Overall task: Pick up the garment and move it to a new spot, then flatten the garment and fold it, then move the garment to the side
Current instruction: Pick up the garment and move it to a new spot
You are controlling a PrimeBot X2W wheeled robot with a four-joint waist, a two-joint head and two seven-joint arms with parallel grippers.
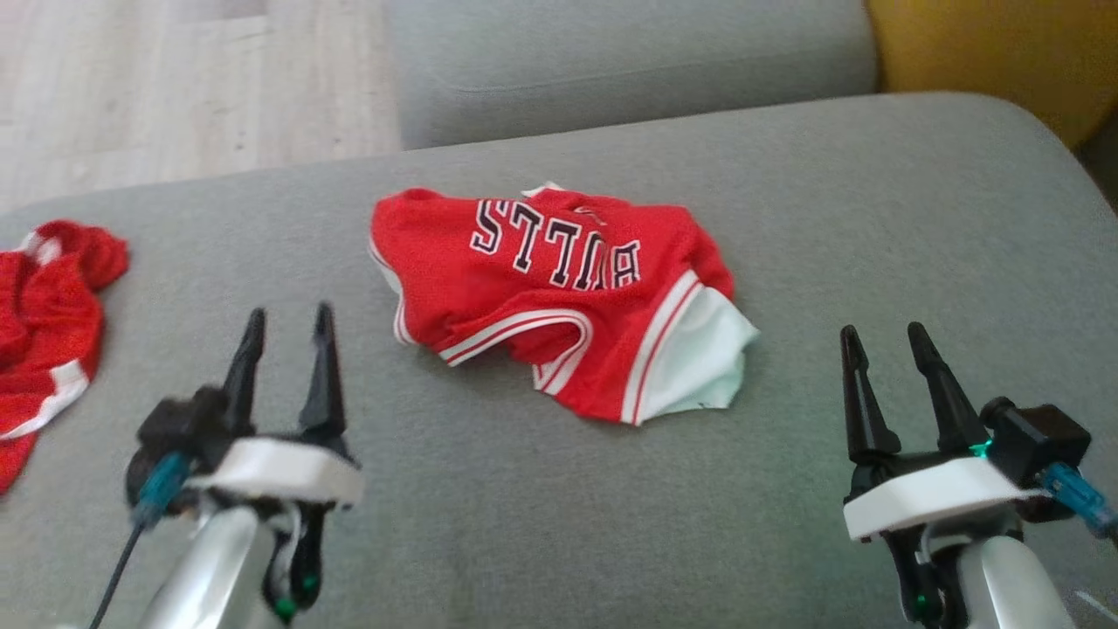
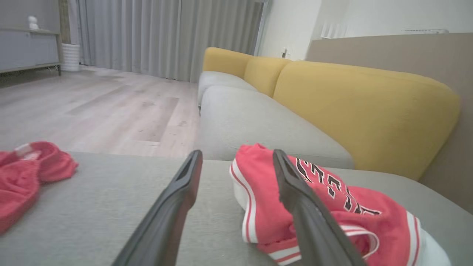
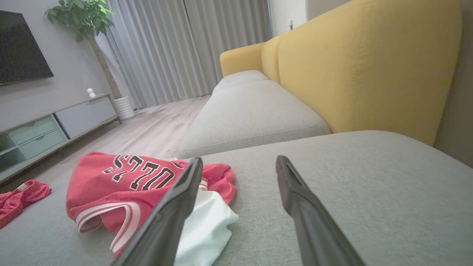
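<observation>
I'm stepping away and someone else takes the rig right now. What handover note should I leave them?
Left gripper: open, empty, over the grey cushion, left of the jersey.
Right gripper: open, empty, right of it.
Red Bulls jersey: crumpled mid-cushion, touching neither gripper.
Second red garment: at the cushion's left edge.
Done: nothing flattened or folded.
To do: pick up, relocate, flatten, fold, move aside.

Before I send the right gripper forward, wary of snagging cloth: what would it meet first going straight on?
Probably just bare sofa cushion: the right gripper points past the jersey, which lies to its left. Depth is unclear.
</observation>
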